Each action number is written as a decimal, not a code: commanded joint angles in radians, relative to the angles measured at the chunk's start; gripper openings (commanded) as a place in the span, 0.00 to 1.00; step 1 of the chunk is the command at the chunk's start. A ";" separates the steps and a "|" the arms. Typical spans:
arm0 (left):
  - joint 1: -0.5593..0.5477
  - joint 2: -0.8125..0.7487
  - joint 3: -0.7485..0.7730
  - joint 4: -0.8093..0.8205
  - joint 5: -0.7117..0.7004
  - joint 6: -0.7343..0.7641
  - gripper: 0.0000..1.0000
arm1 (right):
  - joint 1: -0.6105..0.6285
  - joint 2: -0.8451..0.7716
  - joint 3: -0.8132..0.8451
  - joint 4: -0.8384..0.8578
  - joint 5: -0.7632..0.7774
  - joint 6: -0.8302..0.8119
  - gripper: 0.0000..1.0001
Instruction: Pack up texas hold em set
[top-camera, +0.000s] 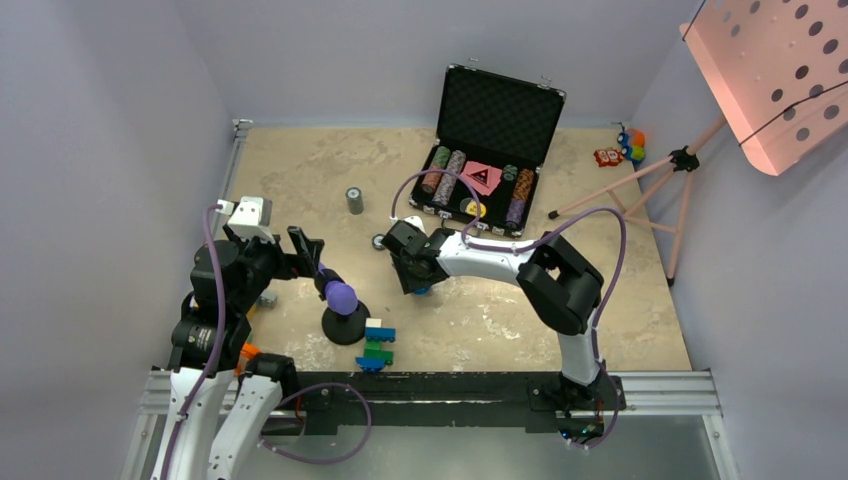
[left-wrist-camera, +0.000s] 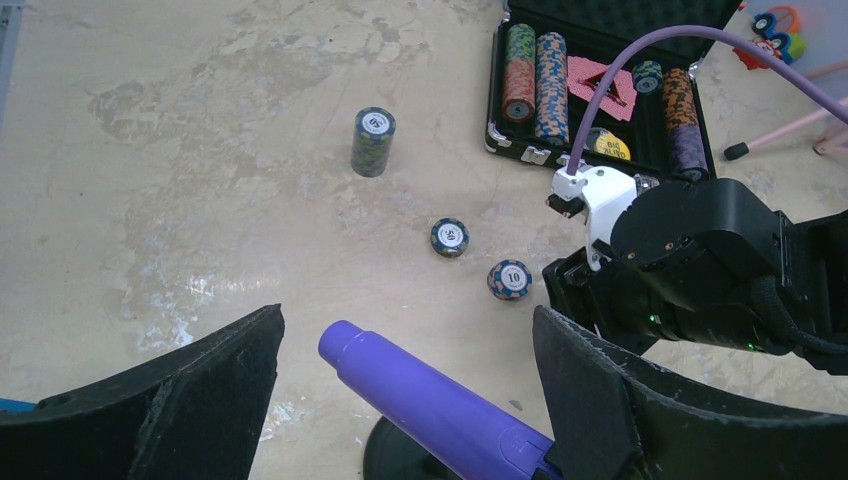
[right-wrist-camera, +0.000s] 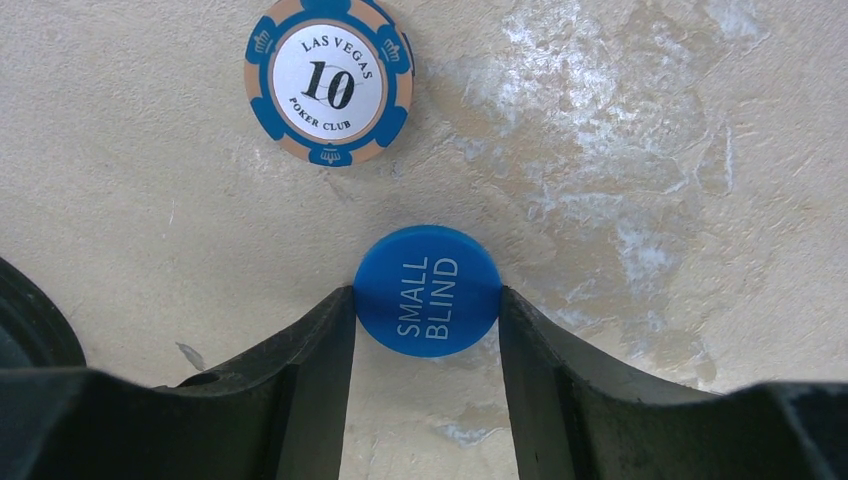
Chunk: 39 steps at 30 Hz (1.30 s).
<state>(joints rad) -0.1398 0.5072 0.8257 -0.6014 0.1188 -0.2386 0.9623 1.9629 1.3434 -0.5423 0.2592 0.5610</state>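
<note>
- Right hand (right-wrist-camera: 425, 303): its two fingers touch opposite edges of a round blue button (right-wrist-camera: 427, 290), pinching it as it lies flat on the table. White lettering on the button reads "SMALL BLIND".
- Poker chip (right-wrist-camera: 329, 83): just beyond the right hand's fingertips and slightly to the left in the wrist view, apart from the button. It has a blue and tan rim and a white centre marked "LAS VEGAS 10 POKER CLUB".
- Left hand (left-wrist-camera: 405, 325): fingers spread wide and holding nothing, with the purple-tipped object (left-wrist-camera: 430, 405) standing upright between them.
- Second chip (left-wrist-camera: 450, 237): ahead of the left hand, marked "50".
- Chip stack (left-wrist-camera: 373, 140): farther ahead of the left hand, standing upright. The top figure cannot be read with certainty.
- Black case (top-camera: 500, 110): beyond the right hand at the far side of the table, open with the lid upright. It holds rows of striped chips, pink cards (top-camera: 481, 178) and a yellow button (left-wrist-camera: 612, 147) marked "BIG", with the second line too small to read.
- Table (top-camera: 300, 170): beige and mottled, with pale scuffs.
- Room: plain lilac-grey walls, with a pink tripod (top-camera: 660, 185) and a perforated pink panel (top-camera: 775, 70) out to the right of the right hand.
</note>
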 joint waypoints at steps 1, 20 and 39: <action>-0.006 -0.006 -0.001 0.020 0.004 0.016 0.98 | 0.001 -0.048 0.014 -0.038 0.036 0.008 0.42; -0.006 -0.006 -0.002 0.019 -0.001 0.018 0.98 | -0.240 -0.179 0.097 -0.068 0.059 -0.147 0.42; -0.006 -0.004 -0.001 0.023 0.001 0.019 0.97 | -0.495 0.081 0.404 -0.082 -0.024 -0.252 0.42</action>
<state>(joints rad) -0.1398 0.5072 0.8257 -0.6014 0.1188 -0.2386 0.4850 2.0281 1.6897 -0.6159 0.2584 0.3344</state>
